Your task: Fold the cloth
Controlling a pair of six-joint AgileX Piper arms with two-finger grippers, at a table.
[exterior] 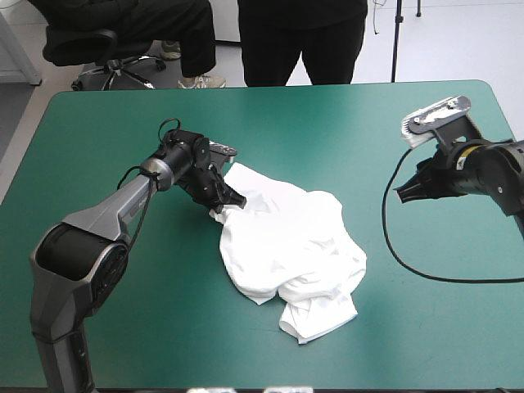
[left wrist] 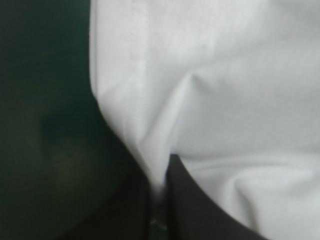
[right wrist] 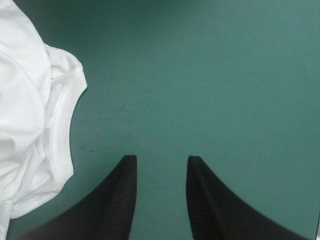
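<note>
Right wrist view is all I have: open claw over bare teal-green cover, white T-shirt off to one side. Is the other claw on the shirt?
Observer: Yes. The left claw is shut on the T-shirt; its wrist view shows a hemmed edge pinched between the fingers.
Operator: Shirt spread or heaped?
Observer: A crumpled heap in the middle of the teal-green cover, per the high view.
Operator: How near is my claw?
Observer: The right claw hangs apart from the heap, touching nothing, with bare cover between them.

Teal-green bench (exterior: 327, 115); beyond its far edge, pale floor (exterior: 458, 49), black chair (exterior: 78, 51) (wheeled base), thin stand (exterior: 395, 41).
</note>
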